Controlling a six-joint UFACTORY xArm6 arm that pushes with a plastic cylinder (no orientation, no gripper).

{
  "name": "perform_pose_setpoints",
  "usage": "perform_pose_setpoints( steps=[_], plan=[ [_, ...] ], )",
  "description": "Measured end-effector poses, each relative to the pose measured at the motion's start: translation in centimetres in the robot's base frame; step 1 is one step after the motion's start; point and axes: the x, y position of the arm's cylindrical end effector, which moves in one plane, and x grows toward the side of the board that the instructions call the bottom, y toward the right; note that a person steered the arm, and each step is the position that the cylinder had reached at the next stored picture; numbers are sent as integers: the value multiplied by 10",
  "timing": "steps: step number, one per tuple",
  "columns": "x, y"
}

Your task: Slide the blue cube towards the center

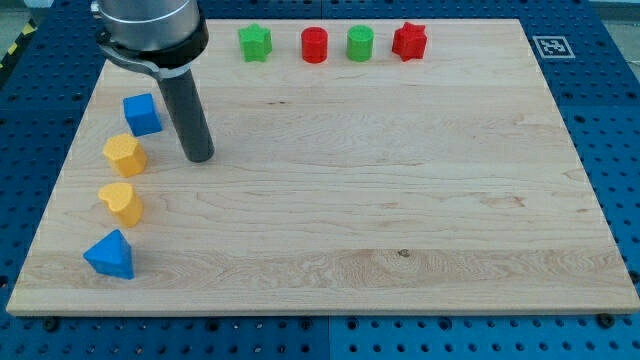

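Note:
The blue cube sits near the board's left edge, in the upper part of the view. My tip rests on the board just right of and slightly below the cube, a small gap apart from it. The dark rod rises from the tip toward the view's top left, where the arm's end hangs over the board's corner.
Below the cube along the left edge lie a yellow block, a yellow heart-like block and a blue triangular block. Along the top edge stand a green star, a red cylinder, a green cylinder and a red star.

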Motion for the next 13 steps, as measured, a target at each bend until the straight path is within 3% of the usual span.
perform_pose_setpoints(
  steps=[2,4,6,7,8,10,13],
  plan=[
    [-12,6],
    [-70,21],
    [-116,-33],
    [-116,-104],
    [-95,-133],
    [-71,-133],
    [-67,-58]
  ],
)
